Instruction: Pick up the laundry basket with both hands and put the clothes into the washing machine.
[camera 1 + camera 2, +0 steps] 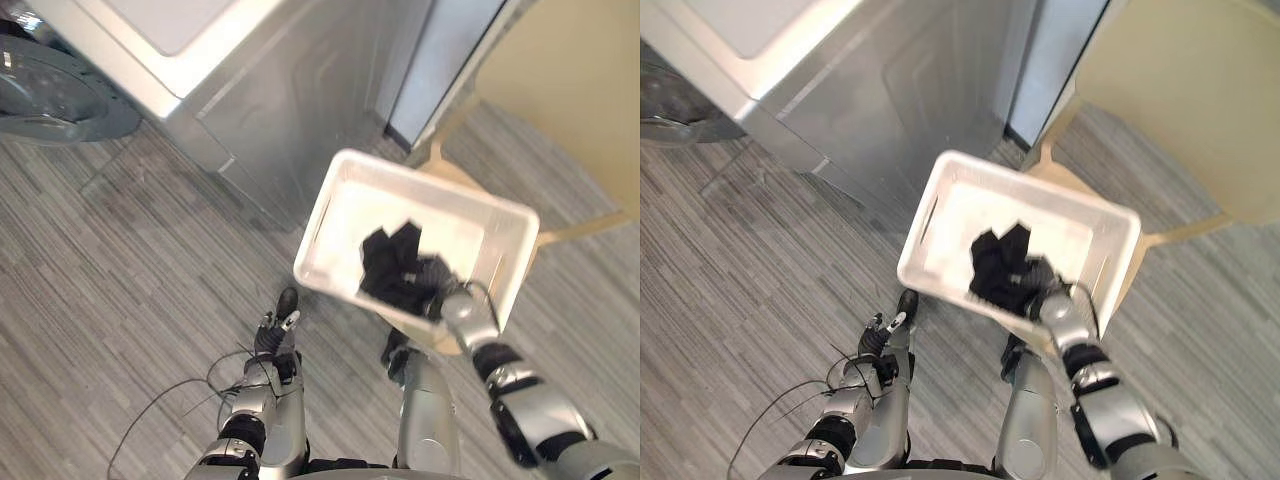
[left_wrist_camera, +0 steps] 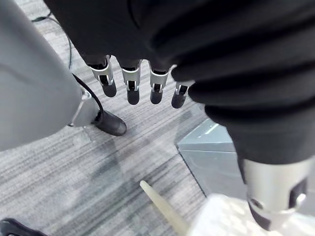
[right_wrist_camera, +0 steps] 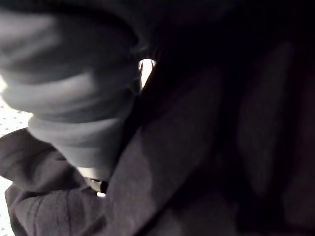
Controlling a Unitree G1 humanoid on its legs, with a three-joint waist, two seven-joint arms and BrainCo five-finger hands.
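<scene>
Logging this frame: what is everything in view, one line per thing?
Silver-grey washing machine with white top: one, upper left, round door at the far left edge.
White rectangular plastic laundry basket: one, right of the machine, on the chair.
Black clothes: one pile, inside the basket.
Light wooden chair: one, under the basket.
Grey striped plank floor: underneath everything.
Beige chair backrest: one, upper right.
Left hand: silver with dark tips, open and empty, hanging low over the floor, clear of the basket.
Right hand: reaching into the basket, buried in the black clothes.
</scene>
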